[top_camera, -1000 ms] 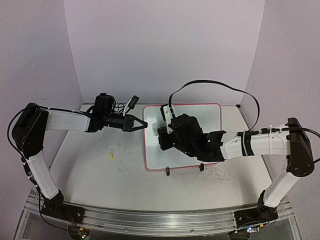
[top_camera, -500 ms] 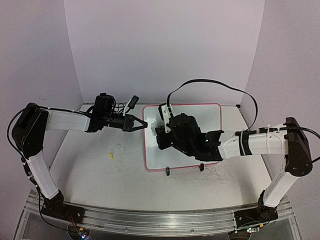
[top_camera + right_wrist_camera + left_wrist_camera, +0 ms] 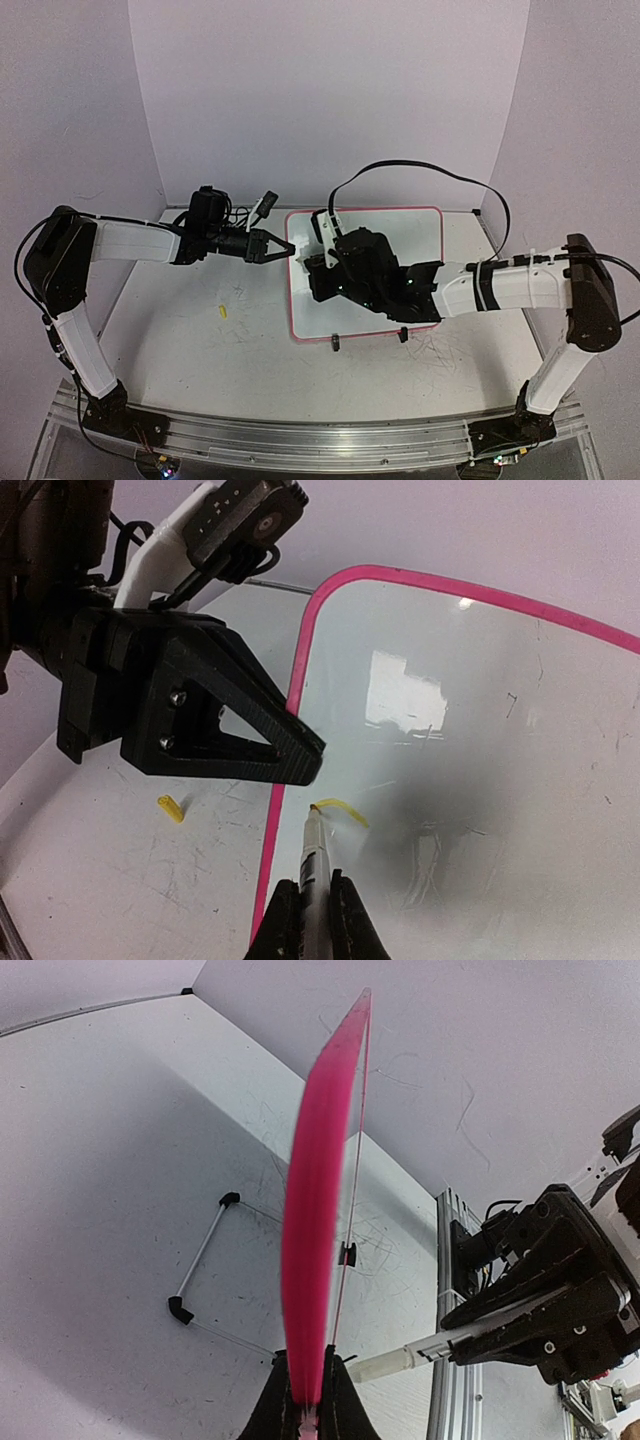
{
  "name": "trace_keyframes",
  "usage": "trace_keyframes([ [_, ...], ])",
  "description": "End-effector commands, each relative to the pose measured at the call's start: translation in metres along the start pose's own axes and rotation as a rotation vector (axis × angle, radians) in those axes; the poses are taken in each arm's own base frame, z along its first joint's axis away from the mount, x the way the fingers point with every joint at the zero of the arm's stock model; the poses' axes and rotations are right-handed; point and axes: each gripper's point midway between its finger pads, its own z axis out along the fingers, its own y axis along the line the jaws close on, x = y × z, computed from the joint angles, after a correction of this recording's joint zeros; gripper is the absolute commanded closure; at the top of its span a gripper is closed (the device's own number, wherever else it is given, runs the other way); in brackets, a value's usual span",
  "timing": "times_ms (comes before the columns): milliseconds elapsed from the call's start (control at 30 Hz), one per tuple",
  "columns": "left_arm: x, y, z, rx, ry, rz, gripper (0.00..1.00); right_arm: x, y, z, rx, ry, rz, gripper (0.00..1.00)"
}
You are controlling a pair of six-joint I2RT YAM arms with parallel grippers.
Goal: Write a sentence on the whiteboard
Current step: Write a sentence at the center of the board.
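We see the whiteboard (image 3: 420,240) sitting on the table (image 3: 200,340), its left rim clenched by the left end effector (image 3: 290,253), while the right end effector (image 3: 313,910) grasps a marker (image 3: 311,855) whose tip is at the sentence (image 3: 340,808), only a short yellow stroke near that rim.

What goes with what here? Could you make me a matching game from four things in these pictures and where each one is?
Things:
1 marker
2 left fingers
3 yellow stroke
4 small yellow piece

Places:
A on the table beside the whiteboard
B pinched in the right fingers
C on the whiteboard's white face
D clamped on the whiteboard's pink rim

Pairs: 1-B, 2-D, 3-C, 4-A.
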Motion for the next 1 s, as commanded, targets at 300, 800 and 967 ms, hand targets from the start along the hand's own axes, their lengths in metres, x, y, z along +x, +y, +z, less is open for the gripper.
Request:
trace_keyframes([
  [300,-0.016,-0.008,-0.005,-0.034,-0.045,0.061,1.0,0.013,-0.001,0.004,-0.016,0.037,0.022,1.0],
  [800,-0.016,-0.008,-0.005,-0.036,-0.045,0.061,1.0,0.031,-0.008,-0.004,-0.007,0.077,0.026,1.0],
  [967,-0.016,-0.009,-0.005,-0.037,-0.047,0.062,1.0,0.033,-0.014,-0.009,0.012,0.081,0.026,1.0],
])
